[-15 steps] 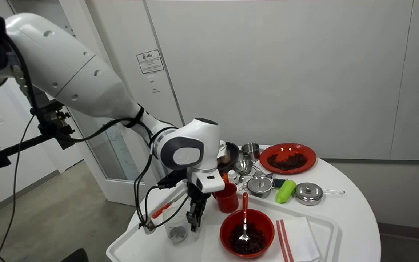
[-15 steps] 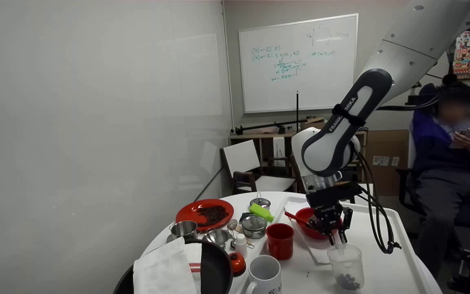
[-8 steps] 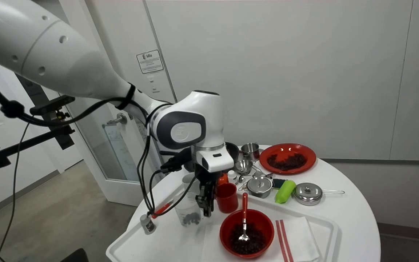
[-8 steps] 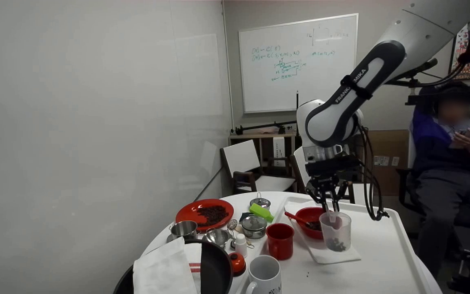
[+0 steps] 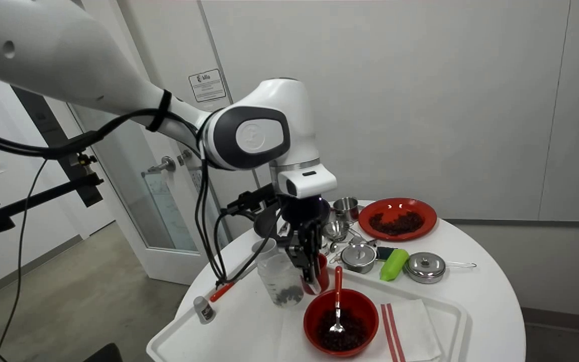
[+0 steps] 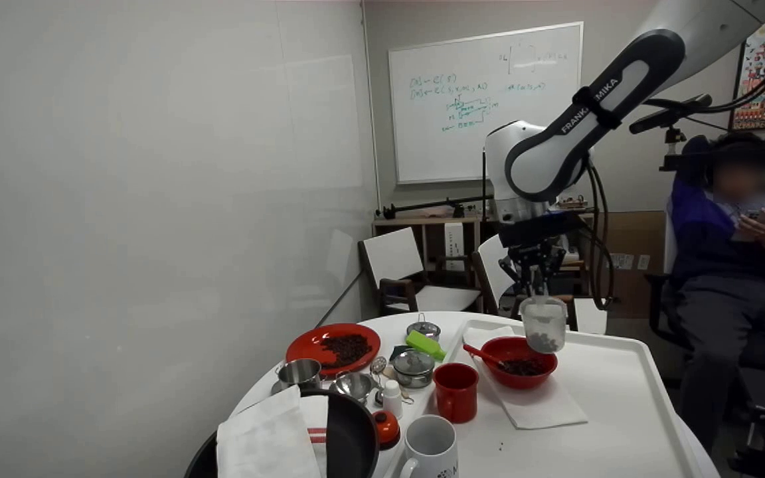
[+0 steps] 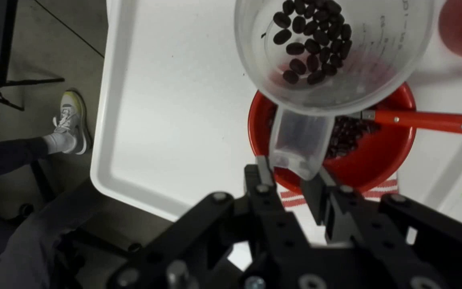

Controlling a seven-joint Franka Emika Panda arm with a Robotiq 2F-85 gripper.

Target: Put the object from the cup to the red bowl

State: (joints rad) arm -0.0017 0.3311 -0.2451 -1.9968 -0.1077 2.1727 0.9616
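Note:
The cup, a translucent tumbler with a handle, is in the air in both exterior views [image 5: 280,284] [image 6: 544,325], tilted slightly. Dark beans [image 7: 315,44] lie in its bottom in the wrist view, where the cup [image 7: 369,86] shows at the top. My gripper [image 7: 293,172] is shut on the cup's handle; its fingers also show in both exterior views [image 5: 312,276] [image 6: 539,287]. The red bowl [image 5: 365,304] stands on the tray with dark beans and a spoon in it. The cup partly covers the bowl [image 7: 379,160] in the wrist view.
The small red cup [image 6: 457,392] and a white mug [image 6: 430,446] stand near the bowl. A red-handled spoon [image 7: 427,120] sticks out over the bowl's rim. The white tray [image 6: 648,372] has a raised edge. A red dish [image 5: 370,217], pots and a pan [image 6: 349,425] stand behind.
My gripper has risen with the cup from low over the tray and moved toward the red bowl. The beans have stayed inside the cup. The other objects have not moved.

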